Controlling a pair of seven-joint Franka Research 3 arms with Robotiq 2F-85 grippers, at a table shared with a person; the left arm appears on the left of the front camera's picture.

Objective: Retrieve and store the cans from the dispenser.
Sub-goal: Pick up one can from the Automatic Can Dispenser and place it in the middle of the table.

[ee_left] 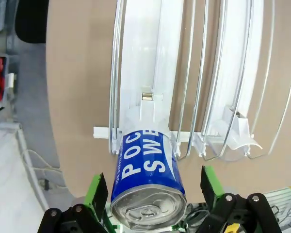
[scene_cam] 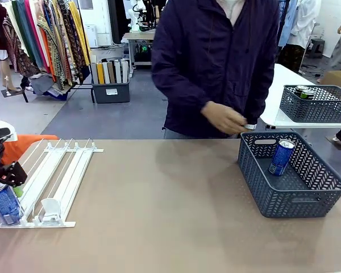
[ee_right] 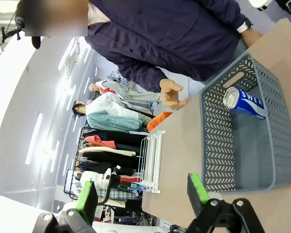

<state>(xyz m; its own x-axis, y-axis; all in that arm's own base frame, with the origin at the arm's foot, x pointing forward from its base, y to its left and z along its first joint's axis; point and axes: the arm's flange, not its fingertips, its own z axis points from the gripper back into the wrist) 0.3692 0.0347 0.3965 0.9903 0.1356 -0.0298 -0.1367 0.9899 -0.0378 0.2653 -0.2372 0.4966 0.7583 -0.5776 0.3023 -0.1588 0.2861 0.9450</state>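
Left gripper (ee_left: pixel 153 183) astride blue can (ee_left: pixel 145 160)

A plain brown desk (scene_cam: pixel 170 196) is shown. A flat white dispenser (scene_cam: pixel 68 170) of long parallel rails is laid by the left edge, reaching toward the near left corner. A dark grey lattice basket (scene_cam: pixel 295 202) is set by the right edge, well apart.

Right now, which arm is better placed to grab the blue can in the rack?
Left: the left gripper, open, straddles the can in the rack; the right gripper faces the basket.
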